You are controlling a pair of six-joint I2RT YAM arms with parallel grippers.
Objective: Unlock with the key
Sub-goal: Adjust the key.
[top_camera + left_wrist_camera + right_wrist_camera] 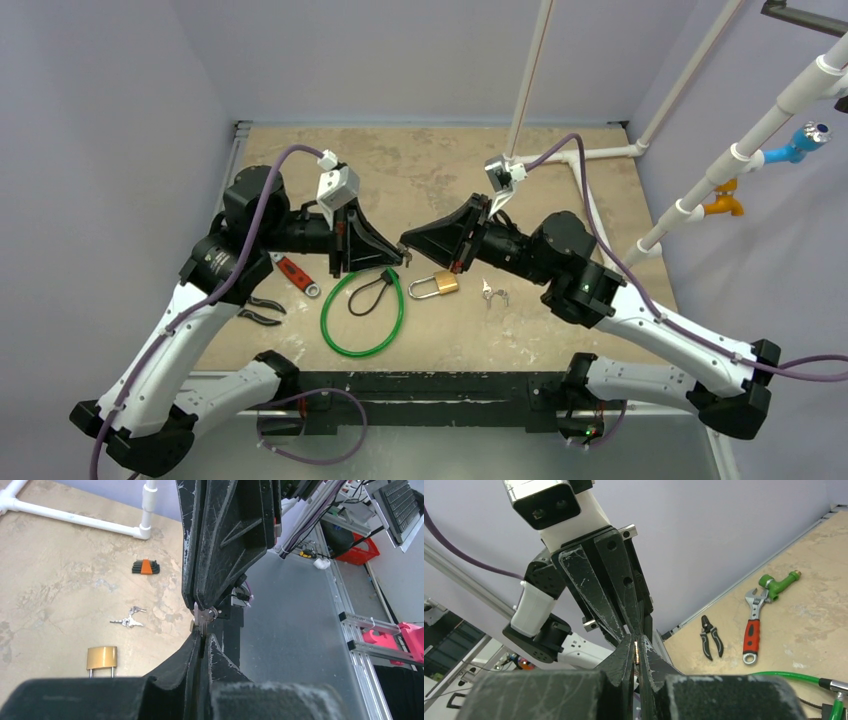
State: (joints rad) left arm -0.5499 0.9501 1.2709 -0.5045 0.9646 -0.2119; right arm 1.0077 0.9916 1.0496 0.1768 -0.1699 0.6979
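Left fingers (175,667) and right fingers (656,665) both clench the key (202,616) tip to tip; padlock (440,285) lies apart on the table (440,170).

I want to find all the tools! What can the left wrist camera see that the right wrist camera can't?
Only the left wrist view: a brass padlock, a bunch of spare keys, a hex key set and a white pipe. Only the right wrist view: a red-handled adjustable wrench, pliers and a green hose. Both: the left end effector and right end effector tip to tip, shut on the key.
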